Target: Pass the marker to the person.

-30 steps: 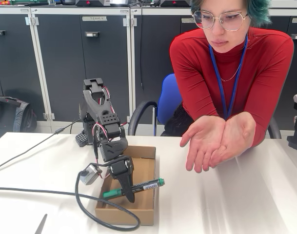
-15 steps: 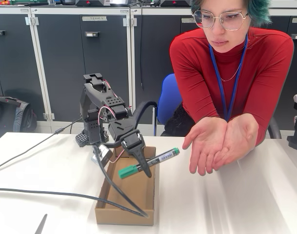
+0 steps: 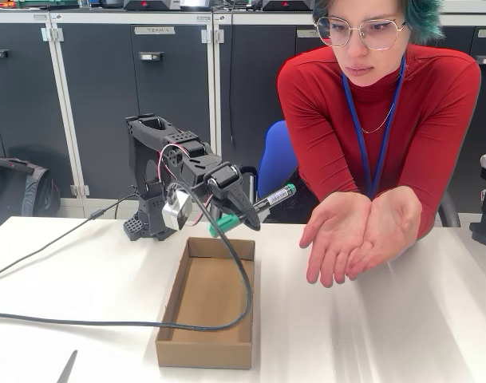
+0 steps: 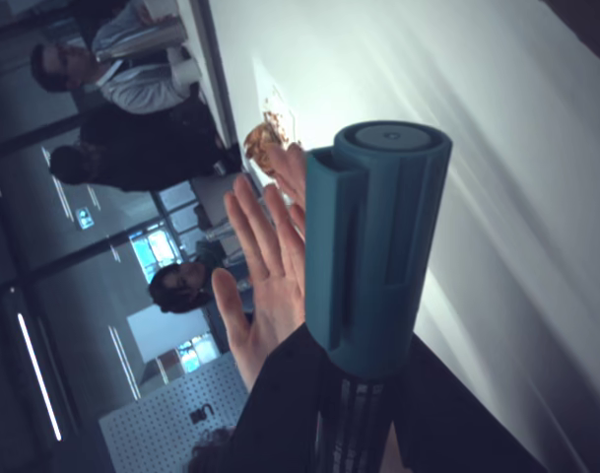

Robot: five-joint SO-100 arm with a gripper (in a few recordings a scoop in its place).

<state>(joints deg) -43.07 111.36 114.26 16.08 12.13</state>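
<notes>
Marker held up toward cupped hands.
The gripper [image 3: 241, 214] pinches the marker [image 3: 254, 208] above the box [image 3: 204, 351]; the person's hands [image 3: 362, 233] wait together, palms up.

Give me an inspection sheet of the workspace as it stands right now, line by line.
Surface: white table, bare around the box.
Job's things: marker held in the air above the box, tilted, label end pointing toward the person's cupped hands, not touching them; its green cap fills the wrist view's middle.
Clutter: open cardboard box, nothing seen inside; dark pointed object at the lower left edge.
Grippers: gripper shut on the marker.
Cables: thick grey cable runs across the table and loops up to the arm.
Surroundings: dark cabinets, blue chair, bag.
</notes>
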